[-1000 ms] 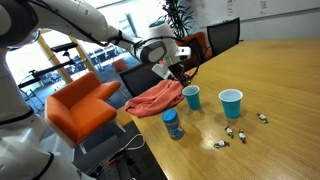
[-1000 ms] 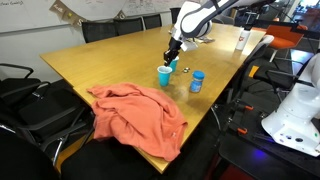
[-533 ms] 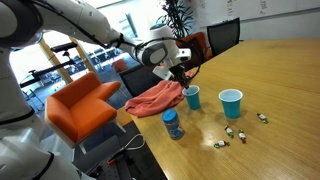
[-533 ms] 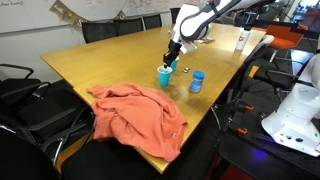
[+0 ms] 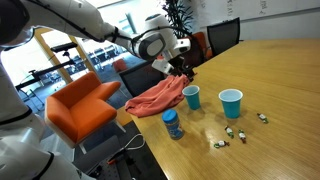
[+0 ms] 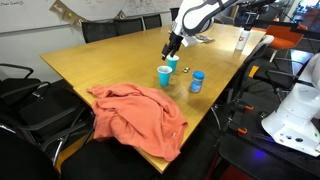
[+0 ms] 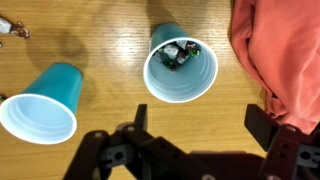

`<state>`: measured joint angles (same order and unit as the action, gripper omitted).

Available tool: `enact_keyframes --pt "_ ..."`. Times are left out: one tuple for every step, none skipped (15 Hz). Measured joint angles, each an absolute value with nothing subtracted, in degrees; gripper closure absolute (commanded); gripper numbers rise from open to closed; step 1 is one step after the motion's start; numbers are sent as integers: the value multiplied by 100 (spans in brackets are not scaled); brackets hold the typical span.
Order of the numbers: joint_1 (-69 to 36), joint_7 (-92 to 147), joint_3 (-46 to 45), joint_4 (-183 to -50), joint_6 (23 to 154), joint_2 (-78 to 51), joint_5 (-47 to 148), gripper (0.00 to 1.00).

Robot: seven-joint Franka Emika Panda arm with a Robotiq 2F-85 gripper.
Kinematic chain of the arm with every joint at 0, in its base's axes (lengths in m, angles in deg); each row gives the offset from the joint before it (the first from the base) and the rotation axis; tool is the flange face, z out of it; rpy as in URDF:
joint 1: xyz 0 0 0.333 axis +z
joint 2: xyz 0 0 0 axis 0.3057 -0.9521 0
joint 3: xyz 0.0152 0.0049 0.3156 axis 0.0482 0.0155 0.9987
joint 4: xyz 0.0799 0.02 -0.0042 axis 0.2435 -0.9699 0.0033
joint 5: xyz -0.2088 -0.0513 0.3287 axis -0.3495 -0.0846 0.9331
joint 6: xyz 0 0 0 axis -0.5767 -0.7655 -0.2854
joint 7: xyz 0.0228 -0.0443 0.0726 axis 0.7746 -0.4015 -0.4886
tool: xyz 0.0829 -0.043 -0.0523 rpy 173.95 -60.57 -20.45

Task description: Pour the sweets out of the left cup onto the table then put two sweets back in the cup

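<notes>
The Franka arm reached in from the upper side of the table (image 5: 270, 70), its white links bent at the elbow and the wrist turned straight down, so that the gripper (image 5: 183, 74) hung just above the left cup (image 5: 191, 96) without touching it. In the wrist view the jaws stood spread wide, one dark finger (image 7: 135, 128) on each side of the frame, with nothing between them. The left cup (image 7: 180, 65) stood upright directly under the gripper (image 7: 197, 130), and a few wrapped sweets (image 7: 180, 55) lay in its bottom. The lighter cyan cup (image 5: 231, 102) stood upright near it, well apart from the jaws. A crumpled orange cloth (image 5: 155, 98) lay just beside the left cup on the other side. In an exterior view several loose sweets (image 5: 230, 132) were scattered on the wood in front of the cyan cup. A short blue lidded bottle (image 5: 172, 124) stood near the table edge; any print on it was too small to read.
</notes>
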<state>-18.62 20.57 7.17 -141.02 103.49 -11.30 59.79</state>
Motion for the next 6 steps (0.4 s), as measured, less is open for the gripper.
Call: enact_keyframes --pt "-1869 2056 665 -14119 10255 -998 5949 0" --pt "-1887 2045 621 -14135 10086 -856 5937 0" --pt "-1897 2043 569 -14150 9905 -719 5925 0" --pt "-1909 2039 522 -14165 9727 -582 5922 0" --pt "-1924 2031 486 -14179 9563 -463 5921 0" --pt "-1934 2013 451 -14195 9414 -350 5921 0"
